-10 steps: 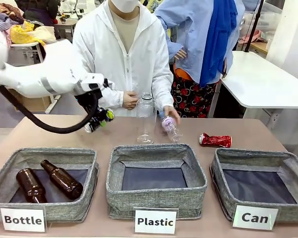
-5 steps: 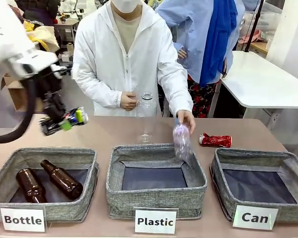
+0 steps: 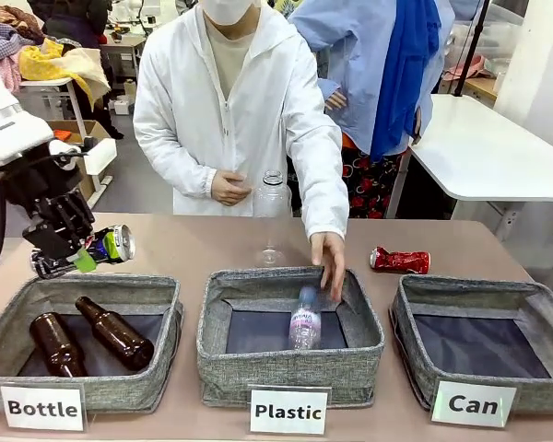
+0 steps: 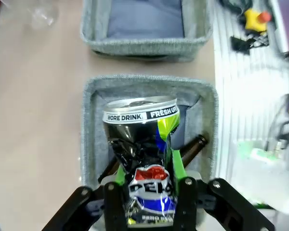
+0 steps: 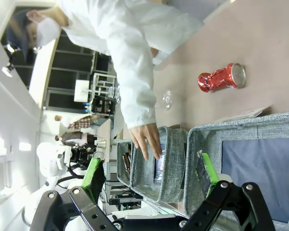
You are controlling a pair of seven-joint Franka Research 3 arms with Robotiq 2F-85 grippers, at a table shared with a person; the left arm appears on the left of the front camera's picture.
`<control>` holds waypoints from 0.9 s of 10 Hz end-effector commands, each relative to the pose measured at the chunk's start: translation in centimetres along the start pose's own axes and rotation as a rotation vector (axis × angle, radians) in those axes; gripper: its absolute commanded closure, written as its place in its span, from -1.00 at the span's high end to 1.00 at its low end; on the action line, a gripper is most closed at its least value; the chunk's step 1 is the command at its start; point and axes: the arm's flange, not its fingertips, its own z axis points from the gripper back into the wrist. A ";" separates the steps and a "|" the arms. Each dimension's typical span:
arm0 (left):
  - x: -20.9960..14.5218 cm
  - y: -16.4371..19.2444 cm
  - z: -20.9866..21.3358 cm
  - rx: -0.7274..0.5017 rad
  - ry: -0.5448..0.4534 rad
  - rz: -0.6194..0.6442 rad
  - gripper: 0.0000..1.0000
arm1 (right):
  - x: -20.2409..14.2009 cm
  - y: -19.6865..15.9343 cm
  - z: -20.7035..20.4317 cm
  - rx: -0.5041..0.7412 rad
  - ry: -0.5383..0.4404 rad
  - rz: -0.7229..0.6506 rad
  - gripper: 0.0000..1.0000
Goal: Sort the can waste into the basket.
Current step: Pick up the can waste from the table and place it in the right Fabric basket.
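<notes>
- Pepsi can [image 3: 111, 246], dented in the middle, is being pinched between the green pads of the left gripper [image 3: 85, 257], whose jaws are squeezing in on its crumpled waist; in the left wrist view the can [image 4: 143, 149] is sticking out past the fingertips with its silver end forward.
- That left gripper [image 4: 148, 171] is hanging over the far end of the row from the "Can" basket [image 3: 411, 352], two bins away from it, above the bin labelled "Bottle" [image 3: 157, 368].
- Two brown glass bottles [image 3: 116, 332] are lying in that Bottle bin [image 4: 89, 126].
- The right gripper [image 5: 150, 174] is standing with its jaws spread wide and nothing between them, looking sideways across the row of bins.
- The crushed red can [image 3: 399, 261] is lying on its side on the table [image 3: 212, 241] just behind the "Can" basket's far left corner; the right wrist view is showing it [image 5: 221, 78] on bare tabletop beyond the basket.
- Next to the "Can" basket, the "Plastic" bin [image 3: 290, 365] is holding a clear plastic bottle [image 3: 304, 329], and the person's hand [image 3: 330, 259] is hovering over its far rim.
- A second clear bottle [image 3: 270, 217] is standing upright on the table behind that neighbouring bin.
</notes>
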 end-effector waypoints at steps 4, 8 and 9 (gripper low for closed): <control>6.8 3.2 -2.7 -0.087 -0.173 -0.118 -0.21 | 0.1 -0.1 -0.2 0.026 -0.018 0.024 1.00; 8.2 2.0 -3.3 -0.098 -0.192 -0.083 -0.21 | 0.1 -0.1 -0.2 0.026 -0.018 0.024 1.00; 12.2 0.5 -4.7 -0.080 -0.183 -0.069 -0.21 | 0.1 -0.1 -0.2 0.026 -0.018 0.024 1.00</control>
